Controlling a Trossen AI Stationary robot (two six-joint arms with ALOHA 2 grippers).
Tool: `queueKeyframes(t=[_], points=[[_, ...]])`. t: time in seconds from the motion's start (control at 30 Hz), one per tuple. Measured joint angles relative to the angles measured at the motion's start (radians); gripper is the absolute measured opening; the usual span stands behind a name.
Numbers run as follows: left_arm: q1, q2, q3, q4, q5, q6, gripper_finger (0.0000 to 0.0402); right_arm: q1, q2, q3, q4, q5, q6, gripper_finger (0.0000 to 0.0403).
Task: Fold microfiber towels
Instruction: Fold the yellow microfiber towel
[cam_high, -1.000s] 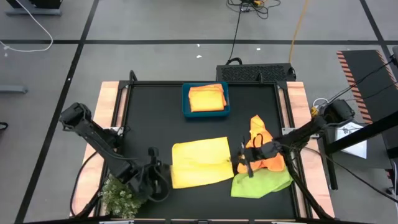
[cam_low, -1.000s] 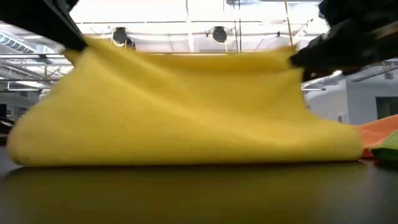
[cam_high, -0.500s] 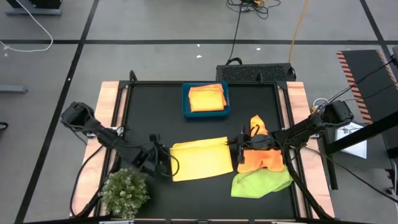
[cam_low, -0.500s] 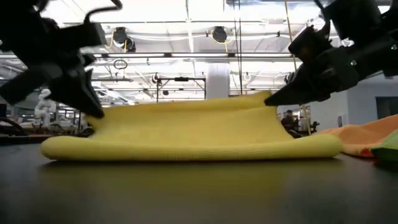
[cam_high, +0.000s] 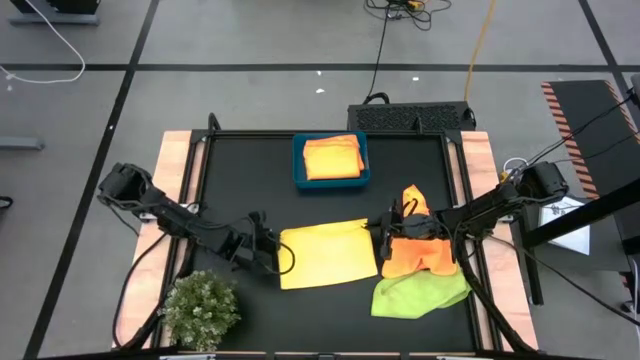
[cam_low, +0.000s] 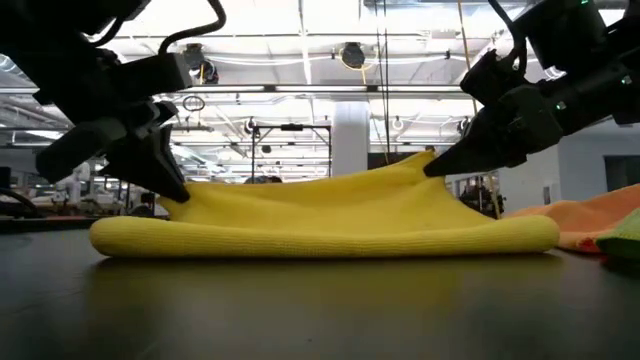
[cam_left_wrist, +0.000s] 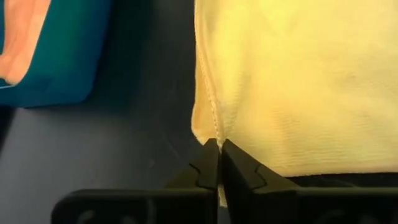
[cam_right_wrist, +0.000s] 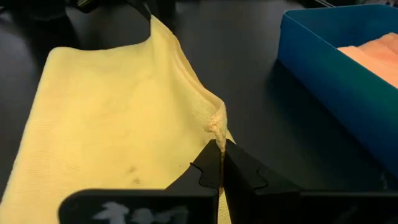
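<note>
Left claw (cam_high: 274, 252) and right claw (cam_high: 379, 236) each pinched a corner of the folded yellow towel (cam_high: 325, 254), which lay mid-counter (cam_high: 250, 180), near the blue bin (cam_high: 331, 179) holding orange towels (cam_high: 332, 158).

Black table top (cam_high: 240, 175) w/ bare wood strips down both sides. Blue bin (cam_high: 331, 178) sits at the far edge, approx centre, orange cloth folded inside. Yellow towel (cam_high: 325, 255) lies folded in half mid-table, fold toward the near edge. Just right of it: crumpled orange towel (cam_high: 420, 250), overlapping a lime green towel (cam_high: 420, 293) at the near right. Small bushy plant (cam_high: 200, 310) at the near left corner, well apart from the towels.
</note>
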Motion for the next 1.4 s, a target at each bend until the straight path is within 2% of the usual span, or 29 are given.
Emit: queueKeyframes(t=[0.17, 0.3, 0.5, 0.83, 1.0, 1.13, 1.27, 1.4], points=[[0.020, 0.000, 0.000, 0.000, 0.001, 0.019, 0.0008, 0.000, 0.000, 0.000, -0.001, -0.001, 0.000, 0.0000], [0.038, 0.000, 0.000, -0.001, 0.047, 0.017, 0.0032, 0.000, 0.000, 0.000, -0.031, -0.001, -0.002, 0.0000], [0.048, 0.000, 0.000, -0.004, 0.049, -0.001, 0.0066, 0.000, 0.000, 0.000, -0.055, 0.007, -0.003, 0.0005], [0.047, -0.003, 0.004, -0.021, 0.050, -0.023, 0.0077, -0.027, -0.003, 0.000, -0.053, 0.009, -0.004, 0.0089], [0.047, -0.003, 0.105, -0.219, 0.032, -0.028, 0.0077, -0.071, -0.071, -0.001, -0.051, 0.009, -0.062, 0.0128], [0.042, -0.003, 0.203, -0.320, 0.003, -0.073, 0.0077, -0.084, -0.148, -0.001, -0.044, -0.005, -0.071, 0.0138], [0.017, -0.004, 0.254, -0.268, -0.012, -0.064, 0.0076, -0.052, -0.179, -0.001, -0.006, -0.103, -0.077, 0.0139], [-0.012, -0.008, 0.257, -0.051, -0.039, -0.045, 0.0076, 0.008, -0.156, -0.001, 0.077, -0.107, -0.129, 0.0139]])
